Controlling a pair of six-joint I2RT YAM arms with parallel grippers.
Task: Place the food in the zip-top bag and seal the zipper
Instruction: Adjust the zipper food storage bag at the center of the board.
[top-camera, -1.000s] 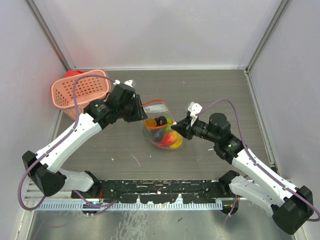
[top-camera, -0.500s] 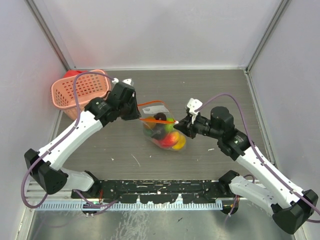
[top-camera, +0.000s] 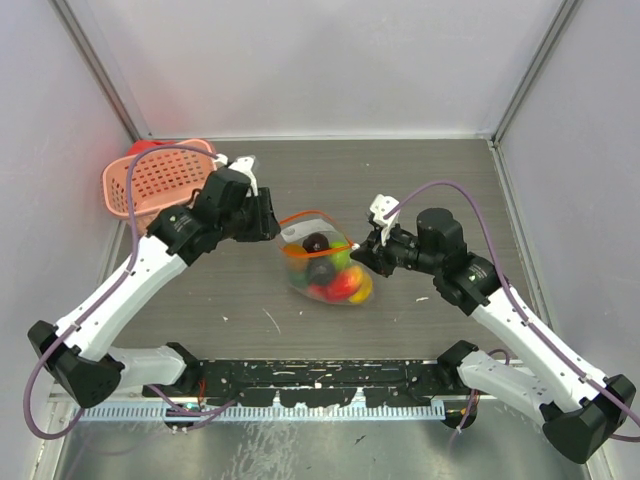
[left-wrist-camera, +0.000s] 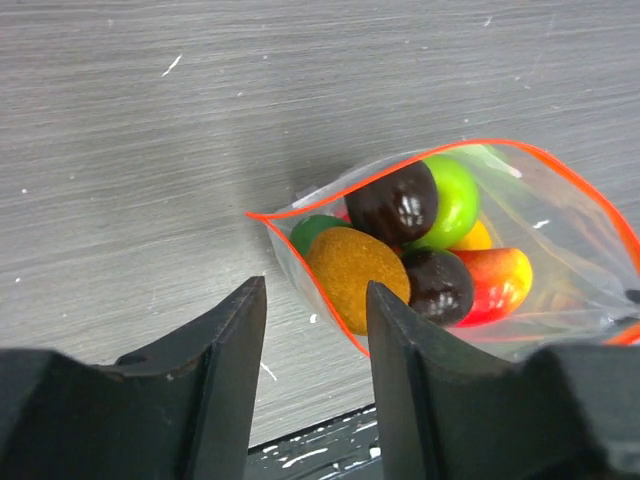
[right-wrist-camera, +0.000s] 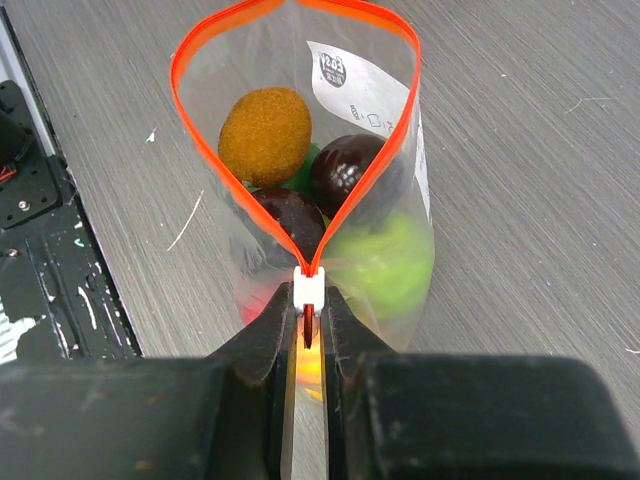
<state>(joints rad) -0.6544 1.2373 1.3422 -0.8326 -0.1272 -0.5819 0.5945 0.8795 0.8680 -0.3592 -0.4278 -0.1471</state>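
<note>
The zip-top bag (top-camera: 325, 262) is seen resting on the table (top-camera: 450, 180) between the two grippers, directly ahead of the right gripper's fingertips and just ahead of the left one's. Its mouth is held open in a teardrop loop, outlined by the red-orange zipper (right-wrist-camera: 410, 95). The loop narrows to a whitish slider tip (right-wrist-camera: 309, 290) at the end nearest the right gripper.

The food is contained in the bag. An orange-brown piece (right-wrist-camera: 265, 135), two dark purple-brown pieces (right-wrist-camera: 345, 170) and a green piece (right-wrist-camera: 385, 255) are visible through the mouth and the clear wall. A red-and-yellow piece (left-wrist-camera: 497, 280) is noted in the left wrist view.

The right gripper (right-wrist-camera: 309, 320) is closed, with the zipper end pinched between its fingers just behind the slider tip.

The left gripper (left-wrist-camera: 315, 300) is held apart with nothing clamped. The bag's orange-edged corner lies just beyond the gap between its fingers; contact cannot be determined.

A pink lattice basket (top-camera: 160, 180) is recorded on the outer side of the left gripper, well apart from the bag.
</note>
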